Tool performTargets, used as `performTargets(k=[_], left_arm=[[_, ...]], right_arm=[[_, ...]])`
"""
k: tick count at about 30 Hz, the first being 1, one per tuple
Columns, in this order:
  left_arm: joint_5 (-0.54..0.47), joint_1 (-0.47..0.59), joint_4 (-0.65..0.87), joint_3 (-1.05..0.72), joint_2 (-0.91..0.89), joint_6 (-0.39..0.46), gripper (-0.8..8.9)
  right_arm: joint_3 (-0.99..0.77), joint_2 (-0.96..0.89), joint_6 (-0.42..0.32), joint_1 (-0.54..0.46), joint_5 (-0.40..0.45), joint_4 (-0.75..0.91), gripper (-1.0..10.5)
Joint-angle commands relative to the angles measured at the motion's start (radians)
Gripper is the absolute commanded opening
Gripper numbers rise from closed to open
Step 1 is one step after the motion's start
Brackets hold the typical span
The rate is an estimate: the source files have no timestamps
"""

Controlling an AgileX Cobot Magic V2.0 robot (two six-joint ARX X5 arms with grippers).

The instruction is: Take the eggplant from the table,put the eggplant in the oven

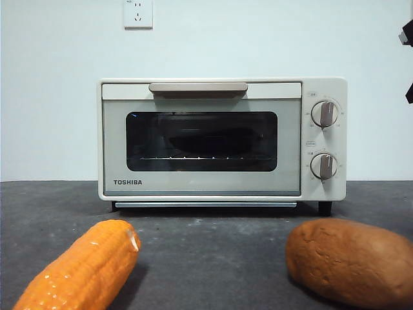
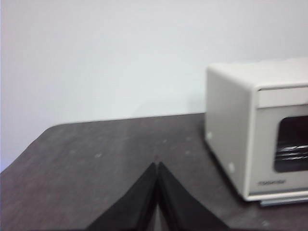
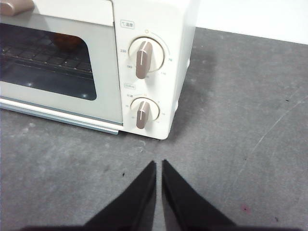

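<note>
Eggplant (image 1: 210,139) lies dark behind the shut glass door of the oven (image 1: 222,139) near the table's (image 1: 213,236) back edge, looking smooth, slippery and best held around its middle, while the left gripper (image 2: 158,166) and right gripper (image 3: 159,163) hold nothing, jaws nearly together.

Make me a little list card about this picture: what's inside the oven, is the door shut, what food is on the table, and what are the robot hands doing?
oven: door shut
inside: dark long shape on the rack, likely the eggplant
table: corn cob and brown lump in front
left end effector: shut, empty, beside oven
right end effector: shut, empty, near knobs
</note>
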Motion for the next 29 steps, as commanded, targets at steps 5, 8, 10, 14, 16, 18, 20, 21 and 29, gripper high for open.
performTargets(k=[5,8,10,14,16,18,20,21,29], left_arm=[[-0.002,0.038,0.012,-0.066,-0.001,0.012,0.06],[-0.002,0.038,0.012,-0.109,-0.001,0.012,0.06],[-0.002,0.038,-0.038,-0.115,-0.001,0.011,0.06],[-0.002,0.038,-0.094,-0.115,0.0,0.011,0.06],[-0.002,0.038,-0.097,-0.115,0.0,0.011,0.06],[-0.001,0.038,-0.096,-0.115,0.0,0.011,0.06],[-0.002,0.038,-0.096,-0.115,0.0,0.011,0.06],[-0.001,0.038,-0.096,-0.115,0.0,0.011,0.06],[-0.001,0.038,-0.096,-0.115,0.0,0.011,0.06]], right_arm=[[0.005,0.002,0.011,0.005,0.004,0.01,0.0],[0.005,0.002,0.011,0.005,0.003,0.01,0.0],[0.005,0.002,0.011,0.005,0.003,0.011,0.0],[0.005,0.002,0.011,0.005,0.004,0.01,0.0],[0.005,0.002,0.011,0.005,0.003,0.01,0.0],[0.005,0.002,0.011,0.005,0.003,0.01,0.0],[0.005,0.002,0.011,0.005,0.003,0.01,0.0],[0.005,0.002,0.011,0.005,0.003,0.01,0.0],[0.005,0.002,0.011,0.005,0.003,0.01,0.0]])
